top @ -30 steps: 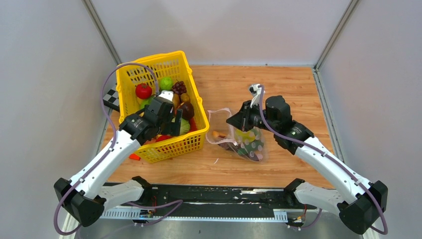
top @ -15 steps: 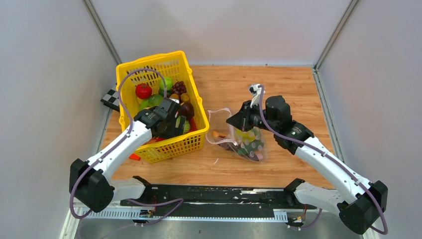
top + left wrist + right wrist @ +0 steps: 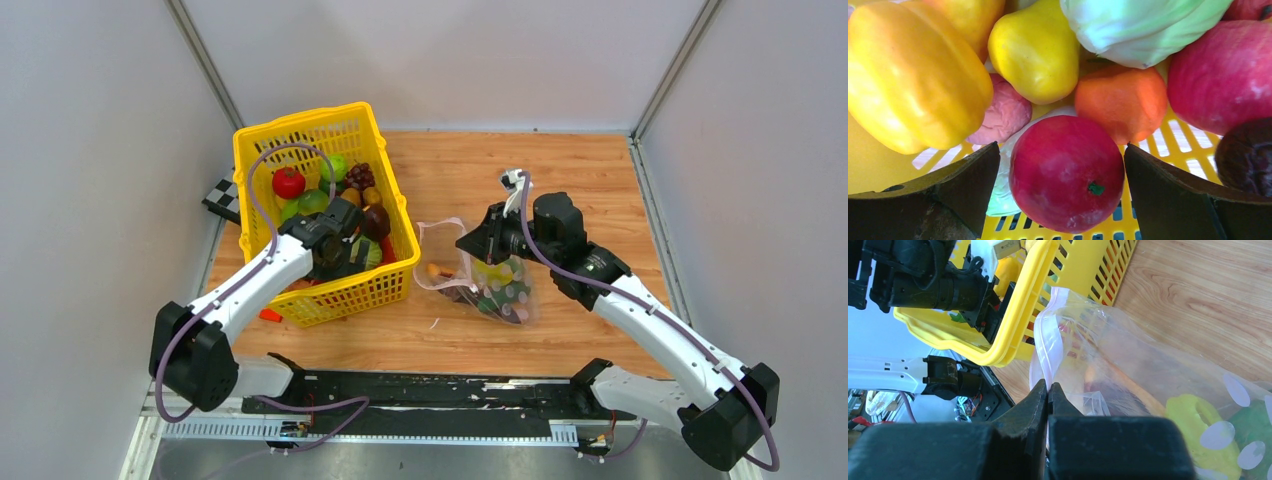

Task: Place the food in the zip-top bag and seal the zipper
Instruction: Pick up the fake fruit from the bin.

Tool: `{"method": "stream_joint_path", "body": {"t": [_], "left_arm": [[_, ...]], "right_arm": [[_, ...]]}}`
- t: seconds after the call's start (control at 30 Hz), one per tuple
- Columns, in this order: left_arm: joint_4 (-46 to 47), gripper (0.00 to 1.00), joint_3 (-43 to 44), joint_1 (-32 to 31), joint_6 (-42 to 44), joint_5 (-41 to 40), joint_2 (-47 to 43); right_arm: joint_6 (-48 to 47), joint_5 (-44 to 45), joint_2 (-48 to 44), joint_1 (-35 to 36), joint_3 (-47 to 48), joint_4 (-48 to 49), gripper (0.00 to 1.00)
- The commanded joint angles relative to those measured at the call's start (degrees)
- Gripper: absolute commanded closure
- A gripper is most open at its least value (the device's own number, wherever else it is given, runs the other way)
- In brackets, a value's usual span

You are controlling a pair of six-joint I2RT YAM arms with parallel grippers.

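My left gripper (image 3: 337, 252) is down inside the yellow basket (image 3: 300, 122), open. Its two fingers stand either side of a red tomato (image 3: 1066, 172) with narrow gaps showing. Around it lie more food: a yellow pepper (image 3: 913, 80), a yellow pear (image 3: 1035, 50), a green cabbage (image 3: 1143, 25), an orange fruit (image 3: 1120, 102) and a dark eggplant (image 3: 1245, 155). The zip-top bag (image 3: 485, 285) lies on the table right of the basket with some food (image 3: 1193, 415) inside. My right gripper (image 3: 1048, 386) is shut on the bag's pale zipper (image 3: 1048, 340), holding the mouth up.
A black-and-white checkered tag (image 3: 222, 198) lies left of the basket and a small orange-red block (image 3: 270, 315) sits at its near left corner. Grey walls close in the wooden table (image 3: 560, 170) on three sides. A black rail (image 3: 430, 385) runs along the near edge.
The left arm has swung in and lowered its open gripper deeper into the basket, down around the red tomato. The right gripper and the bag have not moved.
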Motion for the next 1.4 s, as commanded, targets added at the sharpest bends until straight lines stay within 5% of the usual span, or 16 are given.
{"method": "stream_joint_path", "body": {"t": [0.0,0.13,0.43,1.37], "left_arm": [[-5.49,0.0,1.91,-0.01,-0.34,-2.52,1.91],[-6.08,0.04,2.87,-0.01,0.12,-2.7,2.28],[-4.98,0.35,2.86,-0.01,0.86,-1.1,1.16],[6.85,0.5,5.69,0.03,-0.15,3.57,-11.15]], "right_arm": [[-0.69,0.6,-0.84,0.2,2.29,1.21,1.0],[-0.74,0.74,-0.84,0.19,2.24,1.13,1.0],[-0.71,0.92,-0.73,0.15,2.32,1.12,1.0],[0.07,9.19,-5.23,0.18,0.79,0.3,1.0]]}}
